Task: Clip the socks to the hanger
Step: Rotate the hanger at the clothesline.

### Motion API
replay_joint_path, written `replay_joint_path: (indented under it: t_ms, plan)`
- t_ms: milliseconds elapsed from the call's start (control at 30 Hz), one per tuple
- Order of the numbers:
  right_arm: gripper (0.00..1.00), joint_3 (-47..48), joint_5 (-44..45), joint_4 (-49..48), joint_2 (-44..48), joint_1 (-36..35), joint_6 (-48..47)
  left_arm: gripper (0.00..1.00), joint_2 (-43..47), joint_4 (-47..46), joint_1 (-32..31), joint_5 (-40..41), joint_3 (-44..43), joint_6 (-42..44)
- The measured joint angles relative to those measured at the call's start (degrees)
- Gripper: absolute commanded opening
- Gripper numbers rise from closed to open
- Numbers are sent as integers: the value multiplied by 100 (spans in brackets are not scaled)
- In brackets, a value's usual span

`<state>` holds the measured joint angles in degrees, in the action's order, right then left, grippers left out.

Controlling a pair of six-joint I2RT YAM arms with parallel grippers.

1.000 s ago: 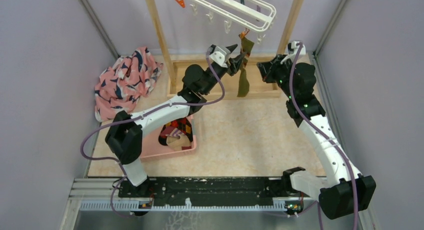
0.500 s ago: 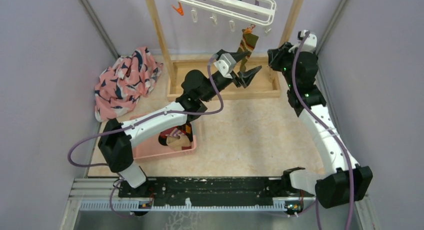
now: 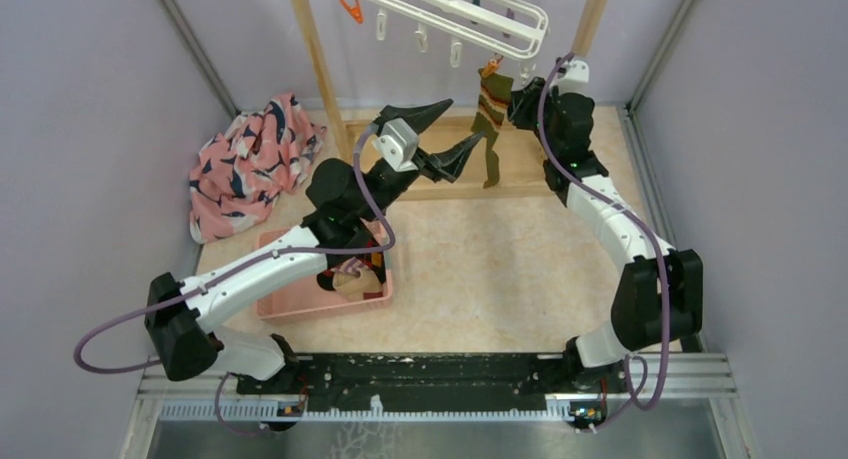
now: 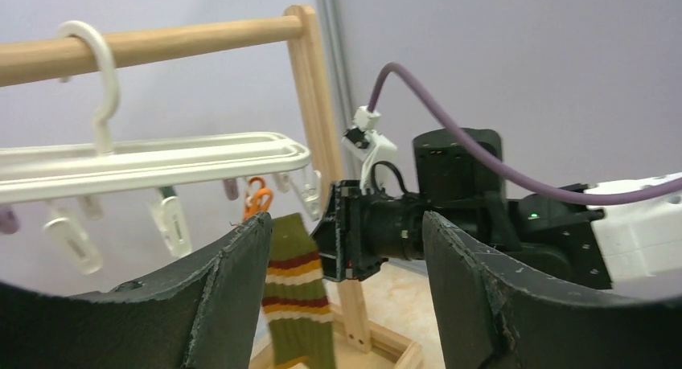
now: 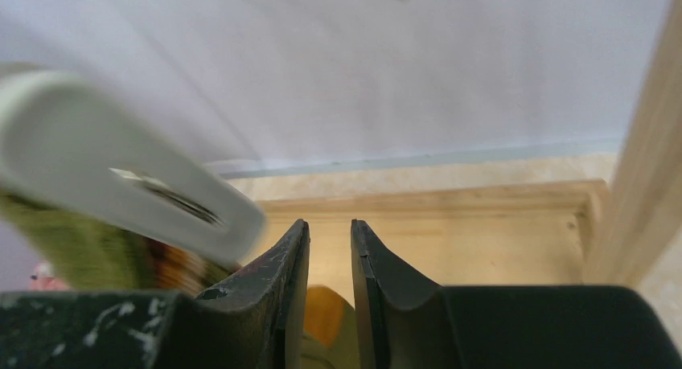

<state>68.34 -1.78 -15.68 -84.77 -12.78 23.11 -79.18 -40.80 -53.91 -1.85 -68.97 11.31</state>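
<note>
The white hanger (image 3: 450, 9) hangs from the wooden rack's top bar and also shows in the left wrist view (image 4: 161, 160). An olive-green striped sock (image 3: 489, 129) dangles from its orange clip (image 4: 256, 198). My left gripper (image 3: 462, 121) is open and empty, just left of that sock (image 4: 297, 297). My right gripper (image 3: 515, 97) sits just right of the sock's top. Its jaws stand a narrow gap apart with nothing between them (image 5: 330, 224), and a blurred white clip (image 5: 121, 168) is at their left. An argyle sock (image 3: 362, 255) and a beige sock (image 3: 348, 277) lie in the pink basket (image 3: 290, 301).
The wooden rack has a left post (image 3: 315, 59), a right post (image 3: 590, 14) and a base frame (image 3: 520, 184) under the hanger. The big pink patterned cloth (image 3: 250, 159) lies at the back left. Purple walls close in on both sides.
My left gripper has let go of the olive sock and drawn back to the left, open. My right gripper has moved a little lower by the hanger beside the sock.
</note>
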Motion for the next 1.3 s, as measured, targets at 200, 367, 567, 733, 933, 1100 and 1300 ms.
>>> replay_joint_path:
  t_ms: [200, 367, 567, 733, 933, 1100, 1300]
  plan:
    - [27, -7, -94, -339, 44, -590, -140, 75, 234, 310, 7, 549, 92, 223]
    - [27, -269, -160, -457, 334, -942, -146, 77, 295, 518, 11, 627, 94, 170]
    - [28, -846, -203, -433, 1019, -1047, -184, 77, 278, 678, 11, 531, 94, -9]
    - [28, -1449, -70, -142, 1915, -1106, -402, 77, 201, 708, 11, 433, 76, -122]
    - [28, -1665, 437, 328, 2900, -1106, -732, 82, -216, 638, -11, 4, -175, -319]
    - [28, -1648, 632, 638, 3241, -1003, -905, 86, -715, 138, -111, 90, -177, -131]
    - [28, -1648, 710, 957, 3442, -798, -1003, 98, -1086, -354, -136, 1008, -20, 332]
